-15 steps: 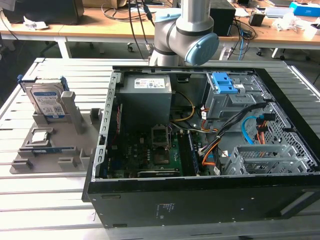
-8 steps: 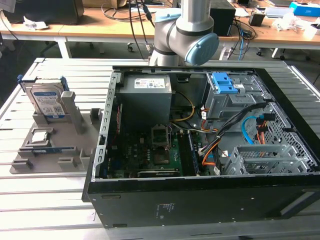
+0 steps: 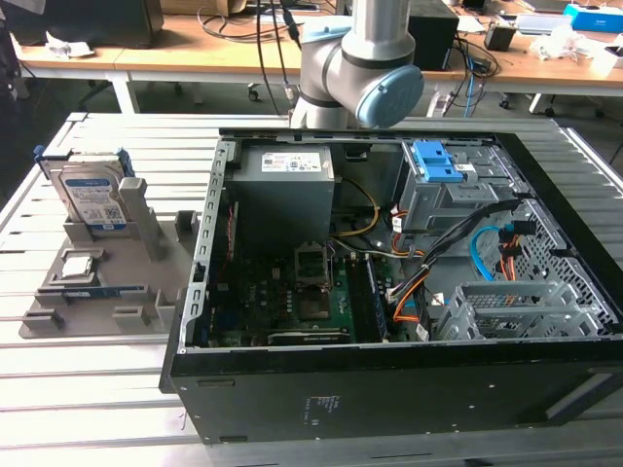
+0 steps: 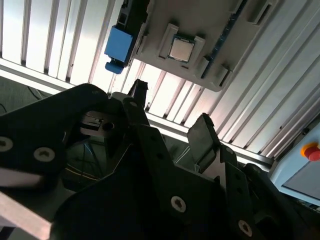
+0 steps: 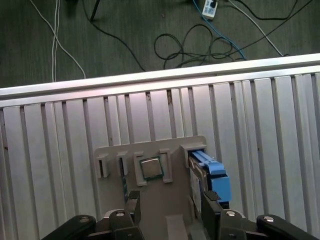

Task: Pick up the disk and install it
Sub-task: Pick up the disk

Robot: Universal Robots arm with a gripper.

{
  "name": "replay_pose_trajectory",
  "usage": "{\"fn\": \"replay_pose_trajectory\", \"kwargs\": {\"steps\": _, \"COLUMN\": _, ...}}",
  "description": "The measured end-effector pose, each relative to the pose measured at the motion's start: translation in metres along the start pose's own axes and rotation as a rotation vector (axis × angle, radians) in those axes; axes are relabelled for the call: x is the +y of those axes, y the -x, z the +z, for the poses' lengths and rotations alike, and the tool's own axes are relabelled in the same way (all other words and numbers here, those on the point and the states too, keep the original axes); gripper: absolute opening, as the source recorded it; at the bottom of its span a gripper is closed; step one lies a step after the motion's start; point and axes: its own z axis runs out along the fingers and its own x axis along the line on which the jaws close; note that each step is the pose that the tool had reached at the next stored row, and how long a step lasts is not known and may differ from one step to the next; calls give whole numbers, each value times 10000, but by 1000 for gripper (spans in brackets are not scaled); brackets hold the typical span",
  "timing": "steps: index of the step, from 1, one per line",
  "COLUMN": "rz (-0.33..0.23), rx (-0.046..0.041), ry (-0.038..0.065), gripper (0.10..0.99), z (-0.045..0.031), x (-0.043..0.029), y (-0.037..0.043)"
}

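Note:
The disk (image 3: 92, 199) stands upright on edge in a slot at the back of the grey fixture plate (image 3: 146, 292), at the exterior view's left. It is silvery, with a white-and-blue label and blue side rails. Both wrist views look down on it, and its blue rail (image 5: 212, 172) (image 4: 118, 45) shows at the plate's edge. My gripper (image 5: 171, 202) (image 4: 170, 110) hovers above the plate, open, with nothing between its black fingers. One fingertip (image 5: 210, 199) hangs close over the disk's end.
A small square silver chip (image 3: 80, 265) (image 5: 151, 168) sits in a pocket of the plate. The open computer case (image 3: 389, 292) lies at the exterior view's right, with a grey drive cage and blue latch (image 3: 435, 161). The arm (image 3: 360, 68) rises behind it. A red button (image 4: 311, 150) shows nearby.

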Motion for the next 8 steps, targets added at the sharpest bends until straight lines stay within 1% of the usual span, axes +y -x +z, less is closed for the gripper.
{"fn": "replay_pose_trajectory", "kwargs": {"steps": 1, "rz": -6, "rx": 0, "ry": -1, "gripper": 600, "z": 0, "x": 3, "y": 53}}
{"fn": "replay_pose_trajectory", "kwargs": {"steps": 3, "rz": -18, "rx": 1, "ry": 0, "gripper": 600, "z": -1, "x": 7, "y": 131}}
{"fn": "replay_pose_trajectory", "kwargs": {"steps": 4, "rz": -29, "rx": 0, "ry": -1, "gripper": 600, "z": -1, "x": 9, "y": 198}}
{"fn": "replay_pose_trajectory", "kwargs": {"steps": 5, "rz": -32, "rx": 0, "ry": -1, "gripper": 600, "z": -1, "x": 12, "y": 240}}
{"fn": "replay_pose_trajectory", "kwargs": {"steps": 7, "rz": -38, "rx": 1, "ry": 0, "gripper": 600, "z": -2, "x": 15, "y": 283}}
{"fn": "replay_pose_trajectory", "kwargs": {"steps": 8, "rz": -40, "rx": 2, "ry": 1, "gripper": 600, "z": 3, "x": 12, "y": 288}}
